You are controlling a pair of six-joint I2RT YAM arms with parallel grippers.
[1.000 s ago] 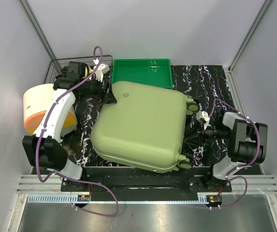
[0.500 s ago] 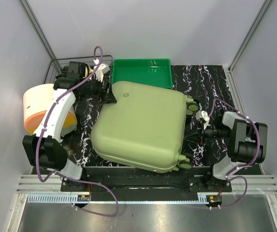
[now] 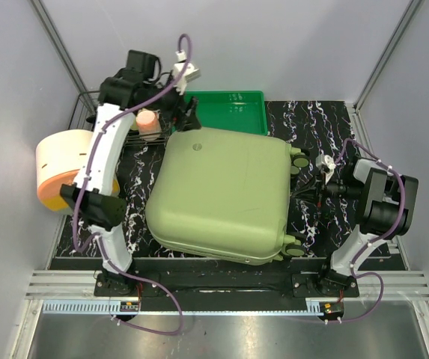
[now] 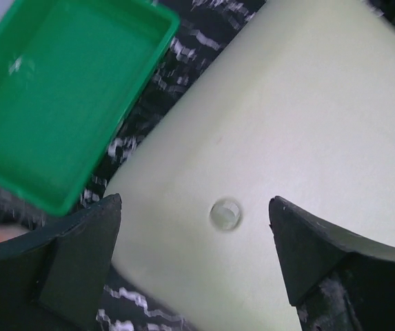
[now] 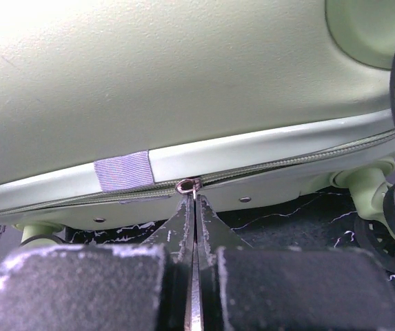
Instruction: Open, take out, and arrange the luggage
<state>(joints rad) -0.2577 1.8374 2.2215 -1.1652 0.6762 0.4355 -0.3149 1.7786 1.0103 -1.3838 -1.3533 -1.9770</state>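
The luggage (image 3: 221, 194) is a large pale olive-green hard-shell suitcase lying flat and closed in the middle of the table. My left gripper (image 3: 188, 116) hangs open above its far left corner, and in the left wrist view the shell (image 4: 307, 124) and a small round dimple (image 4: 225, 214) show between the wide-apart fingers (image 4: 87, 241). My right gripper (image 3: 315, 187) sits at the luggage's right side, between the wheels. In the right wrist view it (image 5: 194, 200) is shut on the metal zip pull (image 5: 188, 185) on the zip rim (image 5: 287, 162).
A bright green shallow tray (image 3: 221, 112) stands just behind the luggage. A wire basket (image 3: 87, 105) with a peach item (image 3: 147, 123) is at the far left, with an orange and cream drum (image 3: 61, 168) in front of it. Small green wheels (image 3: 298, 161) flank my right gripper.
My left arm has lifted off the luggage's left side and swung right, over its far corner. The luggage has turned slightly. My right gripper has shut at the zip.
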